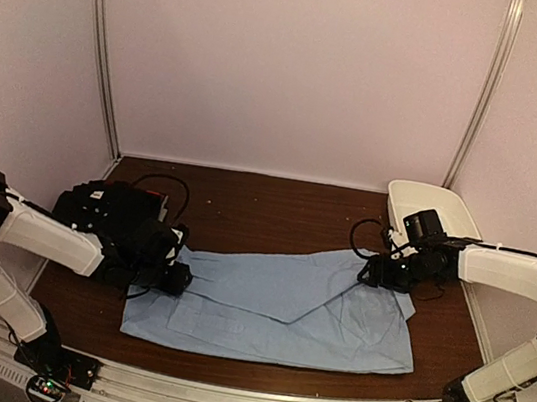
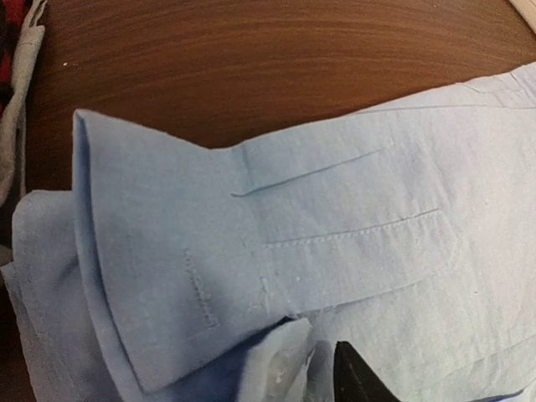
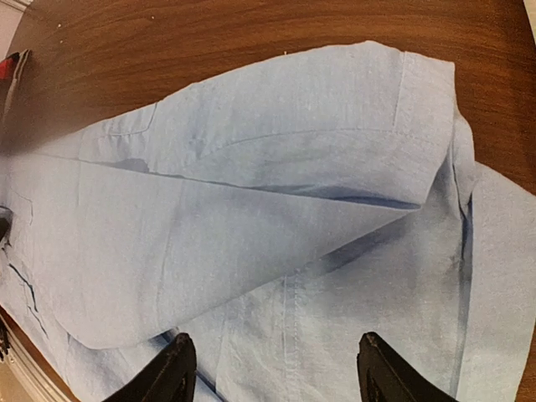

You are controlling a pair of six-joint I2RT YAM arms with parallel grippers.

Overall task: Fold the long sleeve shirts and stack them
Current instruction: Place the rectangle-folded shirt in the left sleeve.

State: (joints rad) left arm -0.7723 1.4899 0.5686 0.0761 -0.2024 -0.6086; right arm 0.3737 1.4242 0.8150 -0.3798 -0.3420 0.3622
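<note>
Two robot claws work either end of a light blue shirt (image 1: 278, 309) spread flat on a dark wooden table (image 1: 268, 206). The left claw (image 1: 179, 279) sits low at the shirt's sleeve end, with a folded cuff (image 2: 167, 276) just ahead of it. Only one dark finger (image 2: 356, 378) shows in its wrist camera, so I cannot tell whether it grips the cloth. The right claw (image 1: 376, 273) is poised over the opposite far corner, jaws spread wide and holding nothing, blue fabric beneath and ahead of them. A black shirt (image 1: 115, 211) lies heaped just behind the left claw. A white tub (image 1: 435, 201) stands just beyond the right claw.
</note>
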